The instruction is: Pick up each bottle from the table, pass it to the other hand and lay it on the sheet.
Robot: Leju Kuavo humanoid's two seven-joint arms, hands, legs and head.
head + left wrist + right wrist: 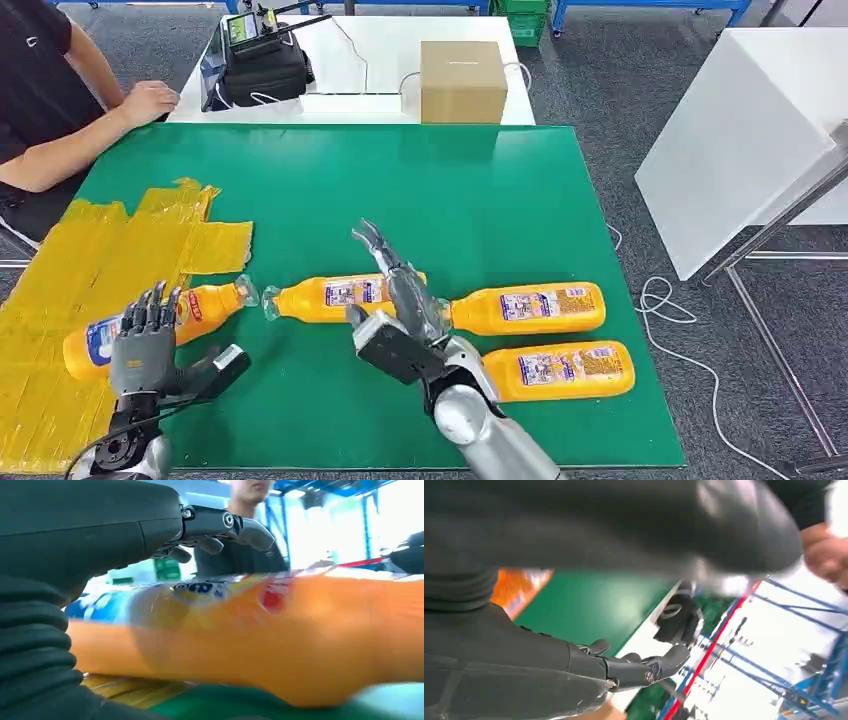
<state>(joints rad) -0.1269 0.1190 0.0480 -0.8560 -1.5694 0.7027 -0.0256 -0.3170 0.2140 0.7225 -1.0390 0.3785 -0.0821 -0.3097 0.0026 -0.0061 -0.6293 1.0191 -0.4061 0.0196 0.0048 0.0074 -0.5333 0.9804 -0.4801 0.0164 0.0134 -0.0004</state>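
Note:
Several orange bottles lie on the green table top (500, 190). One bottle (205, 305) rests with its base on the yellow sheet (70, 260) and its cap end over the green. My left hand (150, 340) is right beside it, fingers straight and thumb spread; the left wrist view has its fingers (250, 530) arched over the blurred bottle (280, 630) without closing on it. My right hand (400, 300) hovers with fingers stretched out above the middle bottle (330, 295). Its fingers (649, 667) hold nothing. Two more bottles (525, 308) (560, 370) lie to the right.
A person sits at the far left with a hand (148, 100) on the white table behind. A cardboard box (463, 80) and a black device (258, 65) stand there. A white table (740, 130) stands off to the right, with cables on the floor.

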